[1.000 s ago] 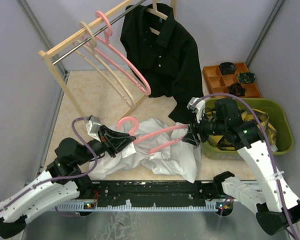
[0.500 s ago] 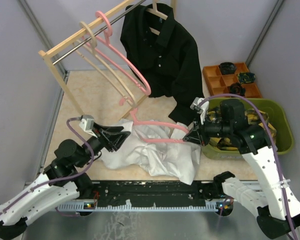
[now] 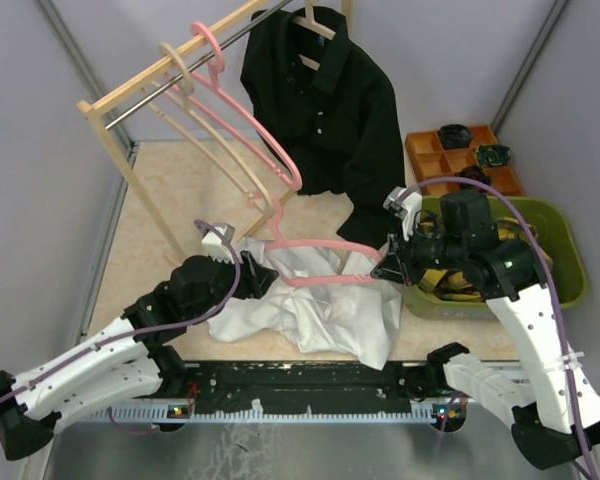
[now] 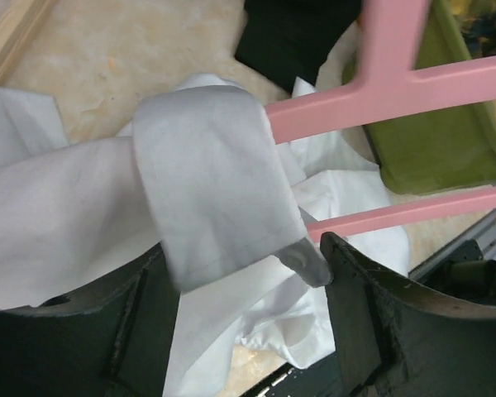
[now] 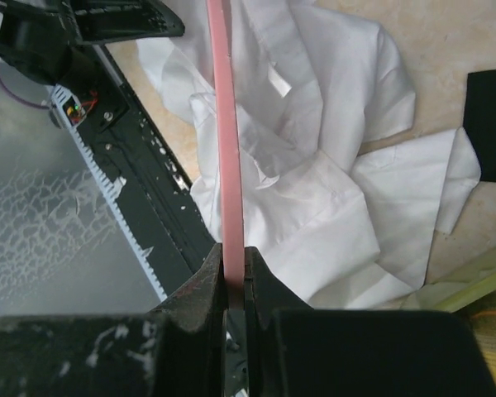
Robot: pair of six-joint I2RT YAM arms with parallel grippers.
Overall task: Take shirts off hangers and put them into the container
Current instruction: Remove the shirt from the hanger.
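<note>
Cloth like this white shirt [image 3: 315, 310] should be light and limp and will hold no shape, so it will likely sag and trail from wherever it is pinched. A thick gathered part such as the collar or a bunched fold would give a surer hold than a single layer. The shirt lies crumpled on the table just left of the container [image 3: 570, 270], its nearest edge close to the container's wall.

The pink hanger [image 3: 315, 244] is held up over the shirt. It is rigid and smooth and looks easy to pull, but the fabric may drag along with it. The right gripper [image 3: 388, 268] is clamped tight on the hanger's end, at the container's left rim. The left gripper [image 3: 248, 272], farther left of the container, has its jaws spread apart and grips nothing.

The overhead view gives the layout: a black shirt [image 3: 330, 110] hangs beyond the container, to its left. Only the left wrist view shows a rolled band of white fabric [image 4: 207, 182] sitting loose between the spread fingers [image 4: 372, 289], with the hanger's two bars running behind it. Only the right wrist view shows the jaws closed on the thin pink bar [image 5: 225, 149].
</note>
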